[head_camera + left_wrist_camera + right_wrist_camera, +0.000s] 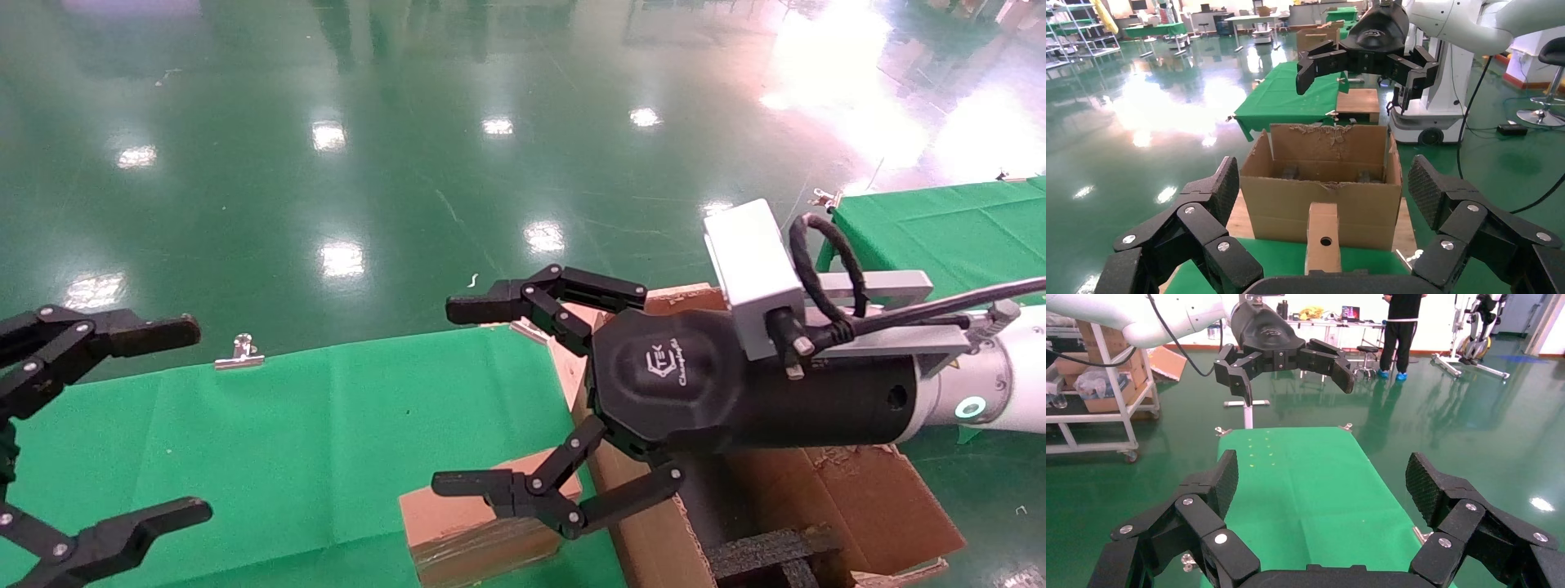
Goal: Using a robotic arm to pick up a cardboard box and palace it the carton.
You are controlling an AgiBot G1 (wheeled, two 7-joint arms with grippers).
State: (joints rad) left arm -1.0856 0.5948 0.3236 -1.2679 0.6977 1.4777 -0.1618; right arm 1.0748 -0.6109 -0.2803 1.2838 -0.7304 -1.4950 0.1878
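Head view shows the cardboard box [478, 527] lying on the green-covered counter [286, 441], its taped side toward the camera, just beside the near wall of the carton [858, 498]. In the left wrist view the same box stands against the carton's front wall with its round punched hole facing that camera. The carton sits at the counter's end, flaps ragged and open, with black foam inserts [768, 555] showing inside.

The right gripper [523, 400], on the glossy white robotic arm [1013, 384] with its green ring light, hangs above the box and the carton's edge. Its fingers are spread wide and touch nothing. The left gripper [122, 425] is at the counter's far left, well apart from the box, fingers likewise spread and empty.

Judging by this, the task is at its start: the box is not yet grasped, let alone lifted. What remains is to bring the left gripper to the box, close on it, carry it over the carton's wall and release it inside.
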